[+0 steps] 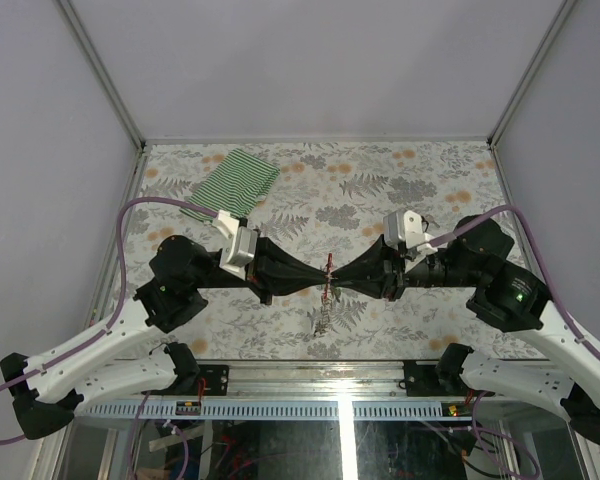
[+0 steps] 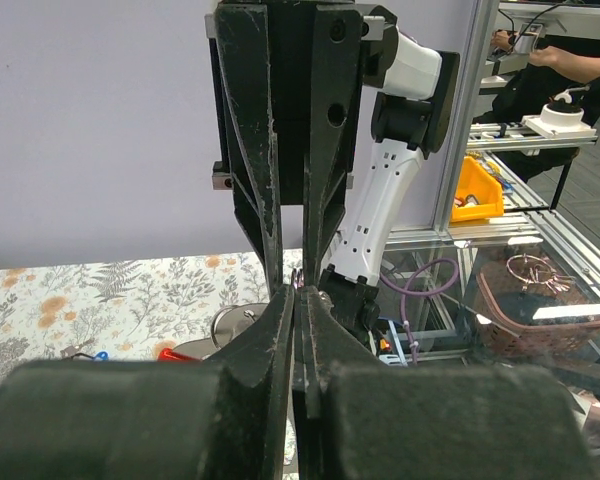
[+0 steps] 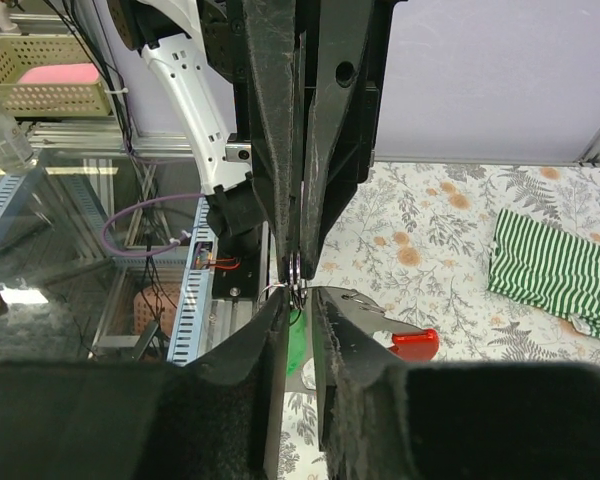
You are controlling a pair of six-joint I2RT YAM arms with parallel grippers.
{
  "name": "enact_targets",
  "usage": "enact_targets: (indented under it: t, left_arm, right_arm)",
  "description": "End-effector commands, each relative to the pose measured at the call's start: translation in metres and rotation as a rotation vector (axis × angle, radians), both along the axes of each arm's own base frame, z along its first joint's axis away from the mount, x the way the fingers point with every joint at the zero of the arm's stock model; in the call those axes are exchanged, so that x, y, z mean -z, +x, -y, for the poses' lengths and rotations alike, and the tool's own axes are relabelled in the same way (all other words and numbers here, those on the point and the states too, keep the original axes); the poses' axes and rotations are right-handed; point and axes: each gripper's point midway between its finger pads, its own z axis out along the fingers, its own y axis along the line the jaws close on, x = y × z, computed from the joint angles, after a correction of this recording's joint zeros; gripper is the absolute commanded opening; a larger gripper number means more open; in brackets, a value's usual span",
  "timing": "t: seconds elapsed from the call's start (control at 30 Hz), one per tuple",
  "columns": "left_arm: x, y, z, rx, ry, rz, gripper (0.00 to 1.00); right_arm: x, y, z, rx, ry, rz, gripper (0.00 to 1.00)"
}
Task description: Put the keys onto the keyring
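- Threading looks partway at best: the left gripper (image 1: 321, 281) and right gripper (image 1: 337, 279) meet tip to tip over the middle of the floral table (image 1: 420, 200), with the keyring (image 3: 296, 268) between them.
- Left gripper's fingers are pressed together on the keyring's thin loop, as its own wrist view shows plainly.
- Right gripper's fingers (image 3: 276, 330) stand close with a narrow gap. Green shows in that gap, but I cannot tell whether they clamp a key.
- Red-tagged key (image 3: 415, 342) sits just beyond the tips on the far side, its silvery blade pointing toward the ring. Whether it is already threaded is unclear.
- Chain (image 1: 323, 314) runs from the tips toward the table's near edge.
- Judgement: no key is plainly on the loop yet, so feeding the keys on is left to do. The striped cloth (image 1: 235, 183) lies well apart and plays no part.
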Motion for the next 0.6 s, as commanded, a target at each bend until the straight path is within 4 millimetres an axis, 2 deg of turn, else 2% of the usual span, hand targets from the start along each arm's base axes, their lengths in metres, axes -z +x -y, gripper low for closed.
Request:
enact_targets:
  t: [0.0,0.03,0.1,0.23,0.3,0.4,0.57]
  left_arm:
    - [-0.042,-0.009,-0.013,0.002,-0.119,0.089,0.00]
    - [-0.042,-0.009,-0.014,0.002,-0.121,0.091,0.00]
    - [-0.043,-0.009,-0.015,-0.002,-0.122,0.091,0.00]
    - [-0.039,-0.005,-0.013,-0.018,-0.101,0.080,0.01]
    - [-0.035,-0.002,-0.012,-0.035,-0.077,0.079,0.13]
    - [-0.027,0.005,-0.011,-0.068,-0.027,0.071,0.25]
    - [-0.018,0.019,-0.013,-0.150,0.018,0.053,0.32]
  right_arm:
    - [-0.020,-0.004,-0.002,-0.029,0.059,0.029,0.14]
    - [-0.020,-0.003,-0.003,-0.025,0.058,0.028,0.08]
    - [-0.020,-0.002,-0.002,-0.017,0.062,0.031,0.00]
    - [-0.024,0.002,0.002,0.018,0.051,0.045,0.00]
    - [-0.027,0.006,0.006,0.045,0.017,0.062,0.00]
    - [-0.023,0.013,0.011,0.085,-0.068,0.064,0.00]
    - [0.005,0.026,0.015,0.122,-0.291,0.011,0.00]
